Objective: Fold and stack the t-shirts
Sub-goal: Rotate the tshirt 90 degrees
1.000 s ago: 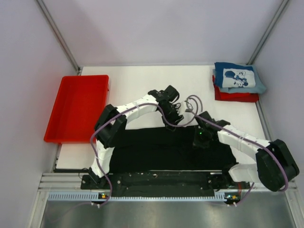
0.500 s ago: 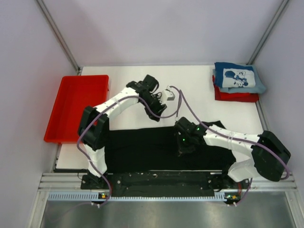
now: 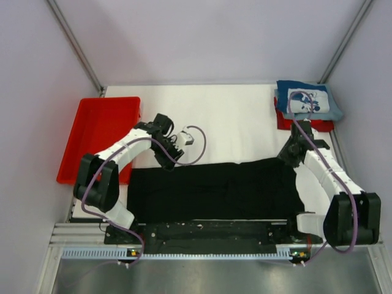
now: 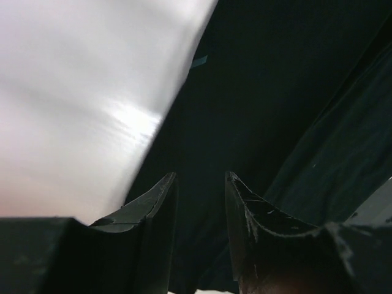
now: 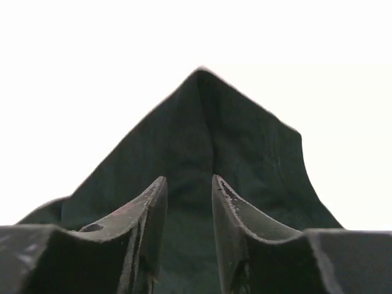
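Top external: fold released, arms out at the corners

Since a second ago both arms left the middle of the black t-shirt (image 3: 214, 190), which lies flat on the worktop. Left hand (image 3: 169, 157) is spread at its far-left corner. Right hand (image 3: 289, 154), pressed together before, is now spread at its far-right corner. Next fold likely.

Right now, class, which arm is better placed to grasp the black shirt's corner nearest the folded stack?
Right. The right gripper sits open with that corner of the black shirt straight ahead; the left gripper is at the opposite end.
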Controlling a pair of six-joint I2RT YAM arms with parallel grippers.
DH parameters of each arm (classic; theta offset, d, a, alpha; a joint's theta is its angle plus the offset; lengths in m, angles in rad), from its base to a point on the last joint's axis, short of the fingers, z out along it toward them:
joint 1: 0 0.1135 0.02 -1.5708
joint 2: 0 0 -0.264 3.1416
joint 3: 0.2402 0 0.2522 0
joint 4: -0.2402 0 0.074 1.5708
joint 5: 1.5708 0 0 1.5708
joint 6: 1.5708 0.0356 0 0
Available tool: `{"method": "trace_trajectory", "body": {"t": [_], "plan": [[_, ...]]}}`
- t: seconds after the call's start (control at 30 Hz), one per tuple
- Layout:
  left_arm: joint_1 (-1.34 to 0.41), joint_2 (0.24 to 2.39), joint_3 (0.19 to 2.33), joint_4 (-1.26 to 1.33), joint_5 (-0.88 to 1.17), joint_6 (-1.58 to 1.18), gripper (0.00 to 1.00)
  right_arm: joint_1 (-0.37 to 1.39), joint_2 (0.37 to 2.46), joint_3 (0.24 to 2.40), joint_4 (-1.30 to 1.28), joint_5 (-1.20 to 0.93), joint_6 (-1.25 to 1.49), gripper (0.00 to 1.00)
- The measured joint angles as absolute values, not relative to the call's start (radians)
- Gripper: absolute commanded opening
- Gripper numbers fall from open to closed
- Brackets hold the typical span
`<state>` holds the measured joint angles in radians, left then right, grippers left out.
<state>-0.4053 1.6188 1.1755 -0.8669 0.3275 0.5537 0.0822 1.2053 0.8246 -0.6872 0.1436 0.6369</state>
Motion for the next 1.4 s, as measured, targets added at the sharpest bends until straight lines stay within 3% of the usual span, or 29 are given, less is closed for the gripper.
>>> {"method": "trace_trajectory", "body": {"t": [0.17,0.3,0.57,0.67,0.8,0.97,1.17,1.27,1.4], "plan": [[-0.314,1.605,1.038,-0.837,0.270,0.572,0.39,0.041,1.394,0.819,-0.553,0.082,0.635,0.12],[-0.244,1.605,0.953,-0.784,0.205,0.588,0.38,0.037,1.600,0.900,-0.502,0.061,0.626,0.07],[-0.216,1.551,0.863,-0.710,0.133,0.607,0.37,0.036,1.961,1.359,-0.569,0.013,0.574,0.07],[-0.215,1.529,0.849,-0.702,0.131,0.612,0.37,0.040,2.085,1.546,-0.583,-0.011,0.539,0.12],[-0.203,1.504,0.849,-0.757,0.126,0.634,0.41,0.054,2.113,1.628,-0.609,-0.011,0.466,0.24],[-0.197,1.447,0.944,-0.910,0.202,0.661,0.42,0.089,1.937,1.520,-0.625,0.036,0.390,0.24],[-0.198,1.501,1.051,-0.888,0.188,0.665,0.28,0.129,1.546,1.171,-0.621,0.086,0.418,0.03],[-0.198,1.596,1.041,-0.851,0.158,0.666,0.27,0.128,1.525,1.034,-0.617,0.080,0.434,0.00],[-0.198,1.645,0.962,-0.813,0.121,0.681,0.24,0.127,1.651,0.973,-0.641,0.053,0.443,0.00]]}}
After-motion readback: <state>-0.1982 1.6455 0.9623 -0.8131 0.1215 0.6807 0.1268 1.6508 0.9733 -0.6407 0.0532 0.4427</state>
